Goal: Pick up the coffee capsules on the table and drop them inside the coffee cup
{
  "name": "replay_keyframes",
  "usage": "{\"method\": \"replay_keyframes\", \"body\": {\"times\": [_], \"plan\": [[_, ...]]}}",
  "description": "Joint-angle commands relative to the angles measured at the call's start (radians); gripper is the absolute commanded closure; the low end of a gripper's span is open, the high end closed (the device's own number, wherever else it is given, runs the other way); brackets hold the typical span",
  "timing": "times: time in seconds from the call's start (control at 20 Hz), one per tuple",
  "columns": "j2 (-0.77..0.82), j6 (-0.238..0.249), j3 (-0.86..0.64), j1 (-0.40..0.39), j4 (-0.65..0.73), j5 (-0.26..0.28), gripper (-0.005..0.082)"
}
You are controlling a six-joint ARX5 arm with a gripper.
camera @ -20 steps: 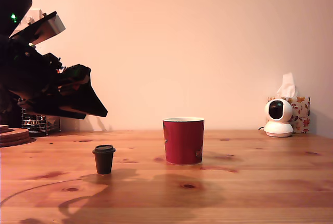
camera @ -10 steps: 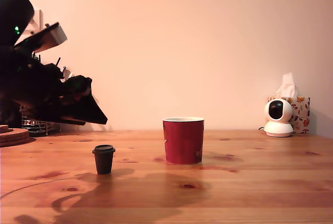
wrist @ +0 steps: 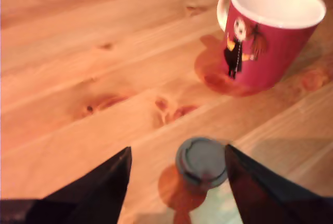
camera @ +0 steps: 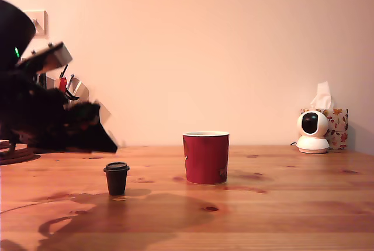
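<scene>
A small dark coffee capsule (camera: 117,178) stands upright on the pine table (camera: 280,204), to the exterior view's left of the red coffee cup (camera: 205,157). My gripper (camera: 108,145) hangs just above the capsule and slightly to its left in that view. In the wrist view the gripper (wrist: 177,148) is open. Its two dark fingers (wrist: 101,185) flank the capsule (wrist: 202,161) without touching it, and the capsule sits closer to one finger. The cup (wrist: 270,31) shows a white inside, a handle and a cartoon figure, and it looks empty.
A white round camera (camera: 312,131) and a patterned tissue box (camera: 335,124) stand at the exterior view's far right. A wooden disc (camera: 13,153) lies at the far left, under the arm. Utensils (camera: 69,83) show behind the arm.
The arm has come down toward the table. The gripper tip has dropped from well above the capsule to just over it. Capsule and cup have not moved.
</scene>
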Motion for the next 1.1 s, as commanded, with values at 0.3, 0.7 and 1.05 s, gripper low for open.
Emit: {"method": "replay_keyframes", "body": {"times": [0.3,0.7,1.05], "plan": [[0.115,0.005,-0.018,0.002,0.110,0.028,0.0258],[0.157,0.005,-0.018,0.002,0.162,0.103,0.0256],[0.157,0.025,-0.018,0.002,0.155,0.161,0.0256]]}}
